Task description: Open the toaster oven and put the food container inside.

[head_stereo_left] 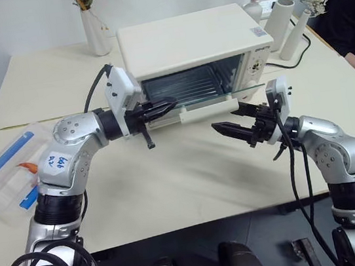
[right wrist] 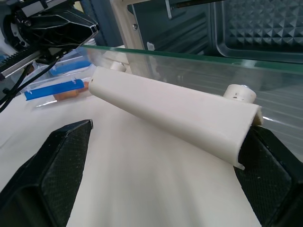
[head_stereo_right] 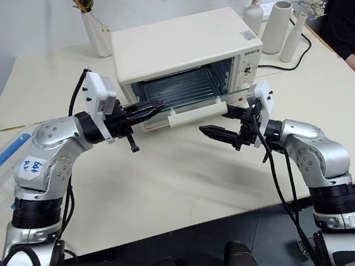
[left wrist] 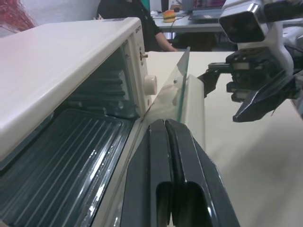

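The toaster oven [head_stereo_left: 195, 44] is sitting toward the far side of the cream table [head_stereo_left: 172, 187], and its glass door [head_stereo_left: 225, 93] is only partly open, tilted, showing the ribbed dark cavity and wire rack inside. The white bar handle [head_stereo_left: 207, 110] is running along the door's front edge, facing the robot.

The left gripper [head_stereo_left: 164, 107] is hovering level just in front of the open door's left end, pointing along the oven's front toward the right gripper. Its two black fingers [left wrist: 173, 161] are pressing flat against each other, closed on nothing, as the left wrist view is showing clearly.

The right gripper [head_stereo_left: 233, 130] is hanging at the handle's right end, pointing inward toward the left gripper. Its fingers [right wrist: 57, 165] are standing spread wide, and in the right wrist view the handle is lying between them, with one finger tucked behind its right end; the gripper is holding nothing.

The food container [head_stereo_left: 8, 173] is resting on the table at the robot's far left, well apart from the oven, partly hidden behind the left arm. Its blue clip strips and a bit of orange food are showing through the clear plastic.

A white vase [head_stereo_left: 96, 30] is standing behind the oven's left corner, and a person in dark clothing [head_stereo_left: 354, 22] is sitting at the table's right edge
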You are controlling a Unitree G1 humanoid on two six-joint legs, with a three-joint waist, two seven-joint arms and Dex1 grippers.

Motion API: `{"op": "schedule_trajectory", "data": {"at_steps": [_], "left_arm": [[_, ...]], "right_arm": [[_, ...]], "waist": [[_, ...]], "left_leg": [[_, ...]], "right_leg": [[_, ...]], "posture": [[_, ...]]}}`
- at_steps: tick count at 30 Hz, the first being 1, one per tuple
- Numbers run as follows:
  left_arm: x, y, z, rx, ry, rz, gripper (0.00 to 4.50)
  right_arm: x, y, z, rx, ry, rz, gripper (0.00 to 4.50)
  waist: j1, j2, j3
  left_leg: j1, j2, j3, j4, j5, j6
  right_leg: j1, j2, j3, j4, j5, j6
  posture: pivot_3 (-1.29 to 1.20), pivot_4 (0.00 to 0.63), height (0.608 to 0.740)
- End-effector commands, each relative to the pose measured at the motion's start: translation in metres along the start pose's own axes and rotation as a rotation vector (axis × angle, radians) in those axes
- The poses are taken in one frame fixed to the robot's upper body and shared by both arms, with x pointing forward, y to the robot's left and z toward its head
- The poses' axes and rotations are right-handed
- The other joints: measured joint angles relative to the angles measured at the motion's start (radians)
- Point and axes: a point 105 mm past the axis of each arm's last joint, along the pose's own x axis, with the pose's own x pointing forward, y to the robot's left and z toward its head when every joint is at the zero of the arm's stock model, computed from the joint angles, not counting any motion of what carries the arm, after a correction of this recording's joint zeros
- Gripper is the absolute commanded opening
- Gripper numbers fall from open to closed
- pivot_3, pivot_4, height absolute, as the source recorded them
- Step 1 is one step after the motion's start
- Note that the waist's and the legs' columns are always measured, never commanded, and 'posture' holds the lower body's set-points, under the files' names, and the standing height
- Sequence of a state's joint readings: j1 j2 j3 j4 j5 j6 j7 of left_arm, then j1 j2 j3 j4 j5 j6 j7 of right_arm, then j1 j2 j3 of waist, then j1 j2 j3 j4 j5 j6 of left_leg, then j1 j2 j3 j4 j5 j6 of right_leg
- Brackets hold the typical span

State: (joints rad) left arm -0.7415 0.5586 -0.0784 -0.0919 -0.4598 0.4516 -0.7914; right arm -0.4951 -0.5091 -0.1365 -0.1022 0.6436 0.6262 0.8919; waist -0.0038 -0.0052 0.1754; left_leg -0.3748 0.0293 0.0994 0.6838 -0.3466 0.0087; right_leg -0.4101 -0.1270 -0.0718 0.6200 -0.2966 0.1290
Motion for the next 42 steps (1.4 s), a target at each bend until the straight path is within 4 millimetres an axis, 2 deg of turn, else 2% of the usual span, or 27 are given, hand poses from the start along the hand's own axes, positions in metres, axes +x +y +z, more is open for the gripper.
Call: {"op": "schedule_trajectory", "data": {"at_steps": [1, 5, 9, 11, 14, 21, 28, 31, 35, 38, 42], "left_arm": [[0.000, 0.007, 0.001, 0.036, 0.009, 0.019, 0.02], [-0.001, 0.017, 0.007, 0.000, -0.033, 0.061, 0.02], [-0.004, 0.027, 0.036, -0.150, -0.194, 0.071, 0.02], [-0.006, 0.032, 0.043, -0.205, -0.230, 0.078, 0.02], [-0.006, 0.034, 0.036, -0.151, -0.168, 0.096, 0.02], [-0.001, 0.021, 0.000, 0.033, 0.028, 0.057, 0.02], [0.003, 0.021, -0.008, 0.077, 0.051, 0.049, 0.02], [0.004, 0.019, -0.008, 0.071, 0.044, 0.036, 0.02], [0.006, 0.015, -0.011, 0.090, 0.054, 0.017, 0.02], [0.009, 0.011, -0.015, 0.093, 0.064, -0.008, 0.02], [0.012, 0.000, -0.024, 0.090, 0.086, -0.058, 0.02]], "right_arm": [[-0.003, 0.012, 0.020, -0.053, -0.066, 0.035, 4.50], [-0.006, 0.015, 0.018, -0.048, -0.068, 0.031, 4.50], [-0.004, 0.016, 0.018, -0.044, -0.074, 0.026, 4.50], [-0.003, 0.016, 0.019, -0.044, -0.077, 0.027, 4.50], [-0.001, 0.016, 0.020, -0.047, -0.080, 0.031, 4.50], [-0.003, 0.018, 0.023, -0.052, -0.078, 0.043, 4.50], [-0.009, 0.019, 0.024, -0.063, -0.059, 0.036, 4.50], [-0.024, 0.007, 0.015, -0.112, 0.021, -0.057, 4.50], [-0.053, -0.006, 0.004, -0.125, 0.091, -0.178, 4.50], [-0.076, -0.005, 0.002, -0.127, 0.123, -0.225, 4.50], [-0.102, 0.008, 0.008, -0.139, 0.174, -0.236, 4.50]], "waist": [[0.002, 0.000, 0.000], [0.003, 0.000, 0.000], [0.003, -0.001, 0.001], [0.002, -0.003, 0.002], [0.001, -0.003, 0.001], [0.002, -0.003, 0.002], [0.003, -0.003, 0.002], [0.004, -0.003, 0.002], [0.016, -0.003, 0.002], [0.025, -0.004, 0.002], [0.030, -0.004, 0.002]], "left_leg": [[0.000, 0.000, 0.000, 0.000, 0.000, 0.000], [0.000, 0.000, -0.001, 0.001, 0.000, 0.000], [-0.001, 0.000, -0.001, 0.001, 0.000, 0.000], [-0.001, 0.000, -0.003, 0.001, 0.000, 0.000], [-0.001, 0.000, -0.004, 0.000, 0.000, 0.000], [-0.001, 0.000, -0.002, 0.000, 0.000, 0.000], [-0.001, 0.000, 0.000, 0.000, 0.000, 0.000], [-0.002, 0.000, 0.000, 0.000, 0.000, 0.000], [-0.003, -0.001, 0.000, 0.000, 0.000, 0.000], [-0.003, -0.001, 0.001, 0.001, 0.000, 0.000], [-0.003, -0.001, 0.001, 0.002, 0.000, 0.001]], "right_leg": [[0.000, 0.000, 0.000, 0.000, 0.000, 0.000], [0.000, 0.000, 0.000, 0.001, 0.000, 0.000], [0.000, 0.000, 0.000, 0.000, 0.000, 0.000], [0.000, 0.000, 0.000, 0.000, 0.000, 0.000], [0.000, 0.000, 0.000, 0.000, 0.000, 0.000], [0.000, 0.000, -0.001, 0.000, 0.000, 0.000], [0.000, 0.000, -0.001, 0.000, 0.000, 0.000], [0.000, 0.000, -0.002, 0.000, 0.000, 0.000], [0.000, 0.000, -0.003, -0.001, 0.000, 0.000], [0.000, 0.000, -0.003, -0.001, 0.000, 0.000], [0.001, 0.000, -0.003, 0.000, 0.000, 0.000]], "posture": [[0.00, 0.150, 0.740], [0.00, 0.150, 0.740], [0.00, 0.150, 0.740], [0.00, 0.150, 0.740], [0.00, 0.150, 0.740], [0.00, 0.150, 0.740], [0.00, 0.150, 0.740], [0.00, 0.150, 0.740], [0.00, 0.150, 0.740], [0.00, 0.150, 0.740], [0.00, 0.150, 0.740]]}}
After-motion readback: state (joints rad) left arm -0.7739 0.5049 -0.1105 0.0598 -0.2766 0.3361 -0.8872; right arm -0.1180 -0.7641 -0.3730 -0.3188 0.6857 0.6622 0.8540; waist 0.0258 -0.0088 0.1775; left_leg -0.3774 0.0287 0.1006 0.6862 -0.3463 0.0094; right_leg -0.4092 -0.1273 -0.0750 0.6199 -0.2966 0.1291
